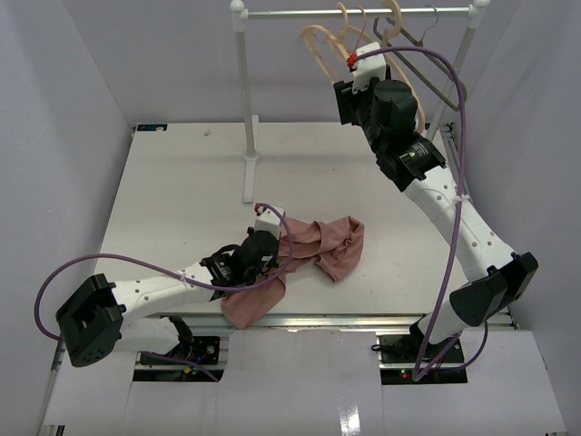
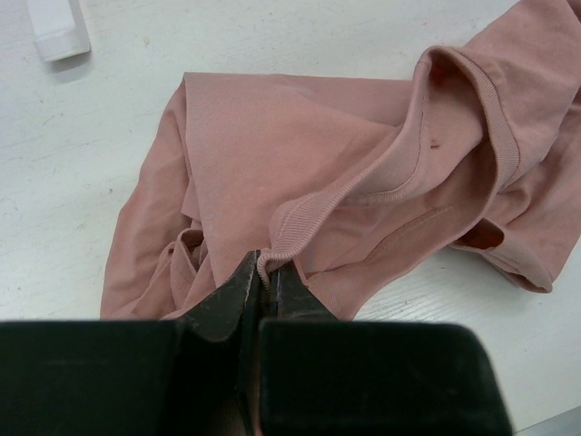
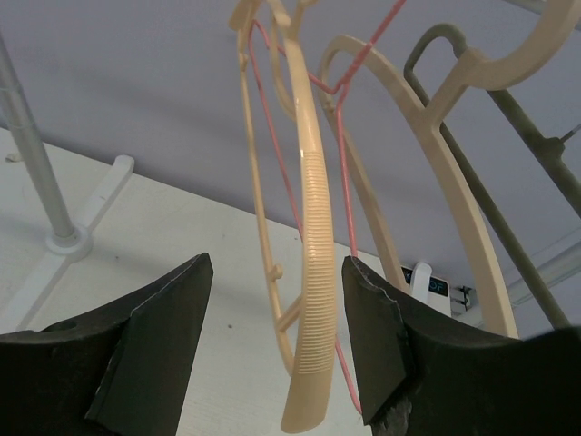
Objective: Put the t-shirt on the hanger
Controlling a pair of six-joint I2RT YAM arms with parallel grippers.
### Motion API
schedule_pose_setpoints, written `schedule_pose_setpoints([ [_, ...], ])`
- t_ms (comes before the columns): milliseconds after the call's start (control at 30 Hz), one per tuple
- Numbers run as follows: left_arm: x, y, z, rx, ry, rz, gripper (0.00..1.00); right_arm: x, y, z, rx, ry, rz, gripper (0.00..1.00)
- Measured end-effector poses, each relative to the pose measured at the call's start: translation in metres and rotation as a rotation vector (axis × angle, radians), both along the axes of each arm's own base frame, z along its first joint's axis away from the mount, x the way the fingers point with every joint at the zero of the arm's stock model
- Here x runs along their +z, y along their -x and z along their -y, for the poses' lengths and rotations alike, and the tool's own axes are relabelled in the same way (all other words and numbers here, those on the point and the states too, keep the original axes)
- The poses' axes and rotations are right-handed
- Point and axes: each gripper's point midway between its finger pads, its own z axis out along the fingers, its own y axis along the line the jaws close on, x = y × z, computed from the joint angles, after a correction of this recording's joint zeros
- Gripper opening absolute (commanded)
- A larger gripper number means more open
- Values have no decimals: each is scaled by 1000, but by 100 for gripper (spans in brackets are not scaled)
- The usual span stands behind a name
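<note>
The dusty-pink t-shirt [image 1: 329,243] lies crumpled on the white table [image 1: 182,182], near the front edge. My left gripper [image 1: 275,247] is low over its left part. In the left wrist view it [image 2: 266,270] is shut on a fold of the t-shirt's [image 2: 272,145] ribbed collar. The beige hanger [image 1: 318,47] hangs on the rail at the back. My right gripper [image 1: 340,91] is raised to it. In the right wrist view the gripper [image 3: 277,265] is open, and the hanger's ribbed arm [image 3: 311,272] hangs between the jaws without touching them.
A clothes rack with a top rail [image 1: 354,12] and a white post [image 1: 243,91] stands at the back. A thin pink wire hanger [image 3: 345,182], a second beige hanger [image 3: 454,191] and a grey angular hanger [image 3: 513,123] hang beside the one between my right gripper's jaws. White walls enclose the table.
</note>
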Motion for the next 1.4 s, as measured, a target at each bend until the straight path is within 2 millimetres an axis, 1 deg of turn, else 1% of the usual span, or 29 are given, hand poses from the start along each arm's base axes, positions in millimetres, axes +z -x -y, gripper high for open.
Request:
schedule_pose_setpoints([
  [167,-7,0,0,0,-18,-12,0,-15,-22,13,-41,28,-31,67],
  [300,-8,0,0,1,-23,-14,0,-24,-37,15,-44,39,-54,65],
  [467,-8,0,-1,3,-24,-13,0,-30,-54,8,-18,45,-75,61],
  [567,-8,0,-1,4,-23,-13,0,-37,-57,2,2,51,-95,59],
  [800,-11,0,-1,5,-33,-17,0,-34,-68,-8,18,26,-95,47],
  [900,-12,0,-1,5,-35,-20,0,-35,-74,-11,16,13,-99,45],
  [933,-12,0,-1,5,-34,-21,0,-36,-76,-12,16,9,-103,43],
  [1033,-12,0,-1,6,-34,-22,0,-41,-82,-15,8,-1,-112,34],
  [1200,-13,0,-2,6,-35,-23,0,-43,-88,-13,-22,-14,-115,12],
  [1333,-13,0,-2,6,-35,-23,0,-40,-88,-8,-54,-14,-113,8],
  [1400,-13,0,-1,6,-36,-24,0,-39,-88,-6,-64,-12,-114,8],
])
